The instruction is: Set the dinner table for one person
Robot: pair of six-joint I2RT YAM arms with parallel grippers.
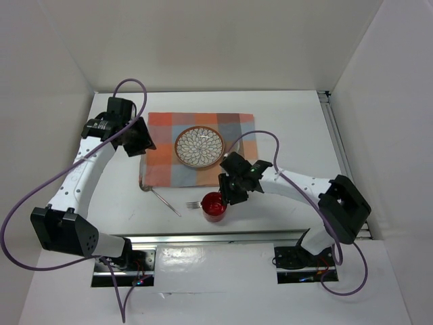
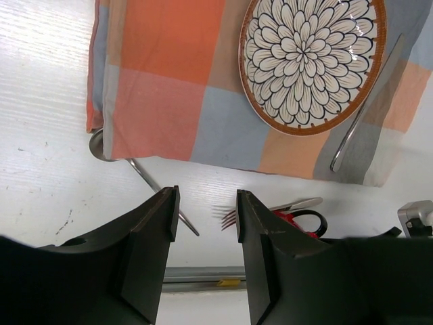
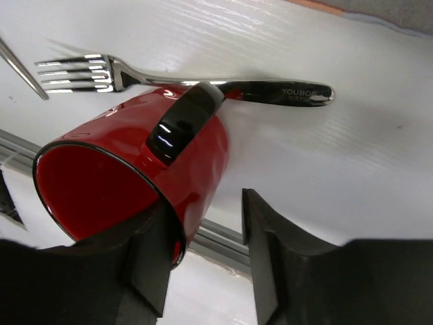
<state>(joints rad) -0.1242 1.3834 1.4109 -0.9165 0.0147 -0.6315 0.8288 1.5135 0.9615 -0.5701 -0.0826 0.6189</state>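
The white dinner table [image 1: 291, 122] carries a checked cloth [image 1: 162, 169] with a flower-patterned plate [image 1: 199, 146] on it. A knife [image 2: 365, 112] lies on the cloth beside the plate. A red mug [image 1: 214, 206] stands in front of the cloth, with a fork [image 1: 193, 204] just left of it. A spoon [image 1: 164, 201] lies further left, its bowl partly under the cloth. My right gripper [image 3: 206, 203] is open at the mug [image 3: 128, 169]: its left finger sits at the rim, its right finger stands clear outside. My left gripper [image 2: 206, 203] is open and empty above the cloth's left edge.
A metal rail [image 1: 223, 238] runs along the table's near edge, close in front of the mug and fork. Another rail [image 1: 336, 135] runs down the right side. White walls enclose the left, back and right. Purple cables loop over both arms.
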